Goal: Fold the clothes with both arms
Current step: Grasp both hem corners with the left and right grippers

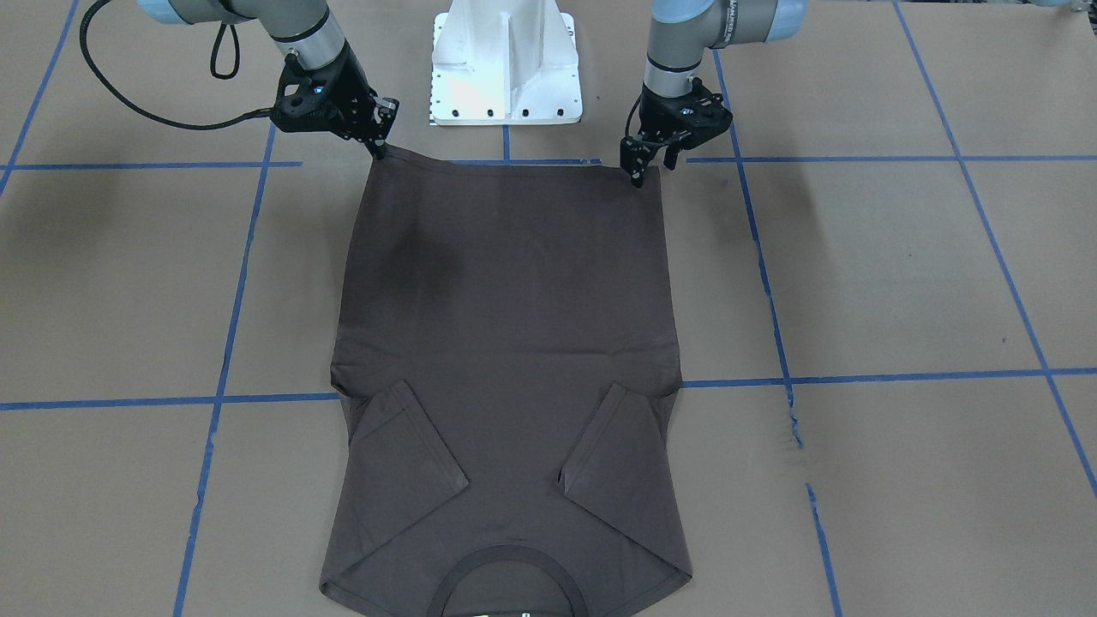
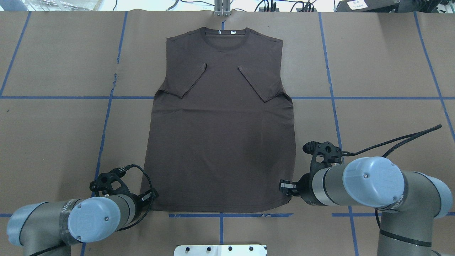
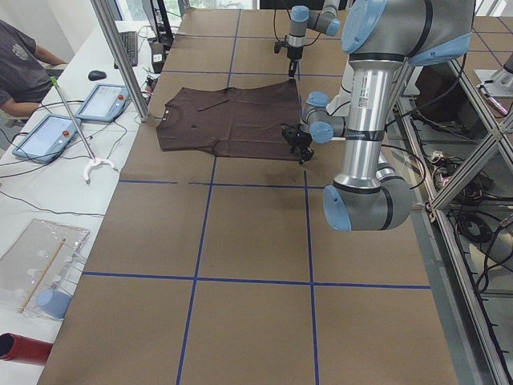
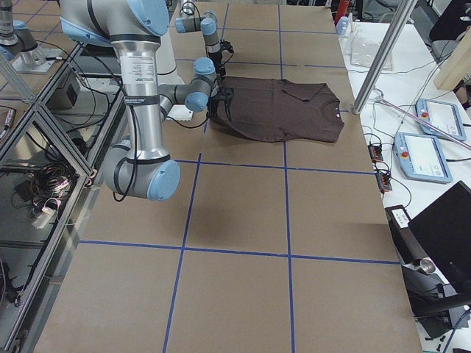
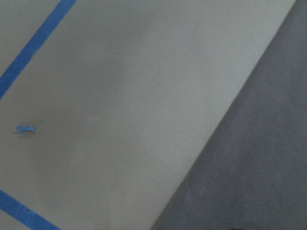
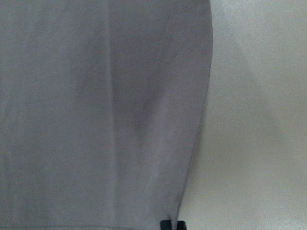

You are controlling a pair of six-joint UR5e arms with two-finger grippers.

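T-shirt (image 2: 220, 142) lies flat on the bench (image 2: 373, 71), dark brown-grey, long axis running straight out from the white pedestal (image 1: 506, 77): hem (image 1: 514, 167) on the pedestal side, collar (image 2: 223, 44) at the far end, both sleeves (image 2: 185, 80) turned in over the chest. Key relation: the 2 hem corners sit right at the 2 sets of fingers, 1 arm per corner, so neither arm is nearer; the cloth runs away from both, outward from the pedestal. Right gripper (image 1: 378, 152) is at its corner, fingers (image 6: 166, 224) drawn nearly together over the shirt's side edge with only a sliver between the tips. It reads as a pinch on the cloth, and the corner peaks up slightly toward it. Left gripper (image 1: 654, 167) is at the other corner; its fingers look spread, straddling the corner, with no clear hold. Its wrist view gives only shirt edge and bench. Judgement: the coming move is to lift the hem and carry it away from the pedestal toward the collar; the left side needs a firm pinch first or the fold may skew. Around the shirt: blue tape lines (image 2: 355, 97) on the bench; tablets (image 3: 103, 103) on a side table past the collar end.
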